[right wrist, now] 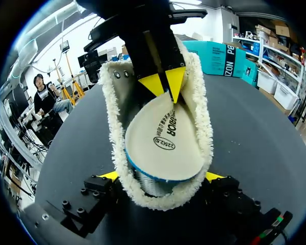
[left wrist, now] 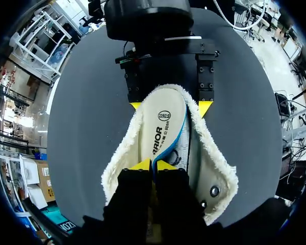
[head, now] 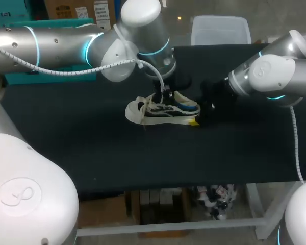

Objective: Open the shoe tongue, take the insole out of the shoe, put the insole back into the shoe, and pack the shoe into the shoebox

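At table (head: 92, 148) middle: shoe (head: 163, 109), insole (left wrist: 160, 127) inside it.
Left claw (left wrist: 153, 165): pinching insole's edge.
Right claw (right wrist: 162, 176): clamped across shoe's heel.
Risk: thin pinch slips; fleece lining (left wrist: 214, 158) snags insole, dragging shoe loose.

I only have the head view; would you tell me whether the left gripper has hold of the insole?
Observer: Yes; the left wrist view shows the left gripper shut on the insole at its blue edge.
Operator: Thank you. And the right gripper?
Observer: The right wrist view shows the right gripper clamping the shoe at the heel, one finger each side.
Operator: Is the insole out?
Observer: No; it lies within the fleece collar.
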`<state>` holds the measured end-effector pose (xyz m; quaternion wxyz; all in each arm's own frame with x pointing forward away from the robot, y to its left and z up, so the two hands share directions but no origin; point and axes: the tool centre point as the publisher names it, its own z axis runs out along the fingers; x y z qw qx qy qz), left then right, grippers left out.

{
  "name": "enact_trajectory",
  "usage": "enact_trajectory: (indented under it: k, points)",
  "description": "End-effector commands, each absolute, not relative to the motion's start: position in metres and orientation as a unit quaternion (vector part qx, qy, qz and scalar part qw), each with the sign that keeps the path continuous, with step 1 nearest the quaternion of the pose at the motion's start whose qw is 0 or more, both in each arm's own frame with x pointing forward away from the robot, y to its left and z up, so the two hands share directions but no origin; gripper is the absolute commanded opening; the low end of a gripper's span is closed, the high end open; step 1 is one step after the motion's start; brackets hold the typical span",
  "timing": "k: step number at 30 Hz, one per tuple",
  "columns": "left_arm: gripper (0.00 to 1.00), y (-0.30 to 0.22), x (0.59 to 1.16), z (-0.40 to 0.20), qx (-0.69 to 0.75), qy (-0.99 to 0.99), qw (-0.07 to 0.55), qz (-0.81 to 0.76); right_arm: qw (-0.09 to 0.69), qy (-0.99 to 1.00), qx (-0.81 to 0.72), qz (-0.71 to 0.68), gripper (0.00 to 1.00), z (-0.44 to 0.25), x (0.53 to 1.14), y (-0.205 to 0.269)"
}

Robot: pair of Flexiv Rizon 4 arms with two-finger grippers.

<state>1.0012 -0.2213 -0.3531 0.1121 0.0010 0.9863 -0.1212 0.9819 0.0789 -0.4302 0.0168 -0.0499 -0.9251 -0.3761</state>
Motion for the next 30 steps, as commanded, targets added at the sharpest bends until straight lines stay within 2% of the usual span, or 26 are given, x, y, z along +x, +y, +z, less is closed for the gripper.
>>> enact_trajectory:
  k: [1,19,30]
  points:
    - [0.0,-0.219,1.005,-0.343,0.008,0.986,0.092,-0.142,0.019,-0.925,-0.047,-0.377,0.0,-0.437,0.977,0.083]
    - [0.0,-0.218,0.987,-0.305,0.081,0.965,0.032,-0.246,0.019,-0.925,-0.047,-0.377,0.0,-0.437,0.977,0.083]
    - [0.0,-0.229,0.966,-0.259,0.137,0.943,0.029,-0.302,0.019,-0.925,-0.047,-0.377,0.0,-0.437,0.977,0.083]
